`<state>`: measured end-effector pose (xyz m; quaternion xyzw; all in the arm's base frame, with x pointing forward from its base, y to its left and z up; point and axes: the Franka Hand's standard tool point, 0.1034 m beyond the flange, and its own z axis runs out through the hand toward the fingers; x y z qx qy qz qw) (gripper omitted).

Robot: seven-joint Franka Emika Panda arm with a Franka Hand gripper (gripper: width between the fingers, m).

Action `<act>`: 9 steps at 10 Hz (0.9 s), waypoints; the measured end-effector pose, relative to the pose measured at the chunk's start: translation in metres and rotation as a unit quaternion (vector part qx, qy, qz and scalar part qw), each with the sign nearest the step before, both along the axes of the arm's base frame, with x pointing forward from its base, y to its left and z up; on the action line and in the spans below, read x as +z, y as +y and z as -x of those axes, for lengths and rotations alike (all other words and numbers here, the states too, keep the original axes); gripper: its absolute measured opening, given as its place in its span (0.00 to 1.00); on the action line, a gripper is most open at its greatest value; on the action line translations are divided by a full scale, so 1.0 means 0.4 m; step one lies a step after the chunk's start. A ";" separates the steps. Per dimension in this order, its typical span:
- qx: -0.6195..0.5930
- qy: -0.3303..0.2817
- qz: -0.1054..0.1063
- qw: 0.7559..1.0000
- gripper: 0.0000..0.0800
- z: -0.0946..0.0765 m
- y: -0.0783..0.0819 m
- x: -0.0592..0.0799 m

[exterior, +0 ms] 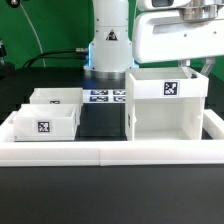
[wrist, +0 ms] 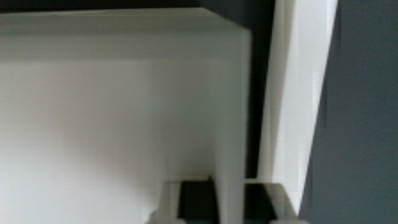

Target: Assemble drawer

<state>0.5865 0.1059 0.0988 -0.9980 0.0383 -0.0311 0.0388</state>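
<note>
The large white drawer case (exterior: pixel 168 110) stands upright at the exterior view's right, its tag facing the camera. My gripper (exterior: pixel 206 66) hangs over the case's right wall at its top edge. In the wrist view, a thin white wall of the case (wrist: pixel 231 110) runs between my two dark fingertips (wrist: pixel 192 200), which press it from both sides, so my gripper (wrist: pixel 231 200) is shut on that wall. Two smaller white trays lie at the exterior view's left: one in front (exterior: pixel 45 122) with a tag, one behind it (exterior: pixel 57 97).
The marker board (exterior: pixel 100 96) lies flat at the back middle, before the robot base. A long low white border wall (exterior: pixel 110 152) runs along the front and up both sides. Dark table shows between the trays and the case.
</note>
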 end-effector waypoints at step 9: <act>-0.295 0.003 -0.039 0.955 0.05 -0.036 -0.013 0.007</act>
